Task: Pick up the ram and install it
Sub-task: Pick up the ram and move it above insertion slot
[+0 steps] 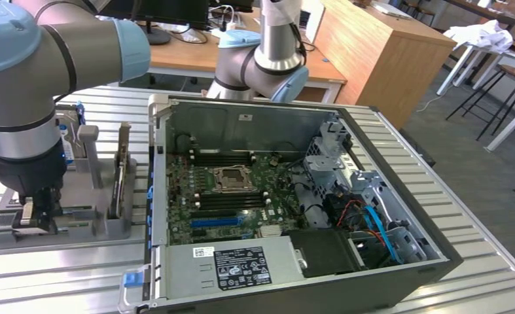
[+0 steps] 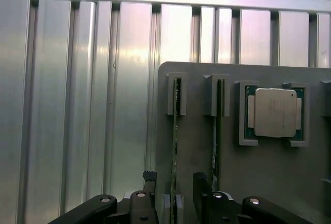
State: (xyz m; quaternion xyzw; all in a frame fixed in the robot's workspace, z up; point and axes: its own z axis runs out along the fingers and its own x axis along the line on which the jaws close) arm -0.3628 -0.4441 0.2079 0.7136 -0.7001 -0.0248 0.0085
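Observation:
The ram (image 2: 175, 131) is a thin green stick standing on edge in a slot of the grey holder (image 2: 191, 146). A second stick (image 2: 216, 131) stands in the neighbouring slot. My gripper (image 2: 175, 185) is open and lowered over the first stick, one black finger (image 2: 150, 182) on each side of it with a gap left on both sides. In the exterior view the gripper (image 1: 35, 219) hangs down into the grey holder (image 1: 82, 229) at the exterior view's left, beside the open computer case (image 1: 283, 196). The arm hides the stick there.
A square silver CPU (image 2: 274, 113) lies in a pocket of the holder beside the sticks. The case's motherboard (image 1: 231, 190) lies exposed, with a power supply (image 1: 231, 265) at its near end. Another thin board (image 1: 120, 173) stands on edge in the holder. A ribbed metal table (image 2: 77, 105) surrounds everything.

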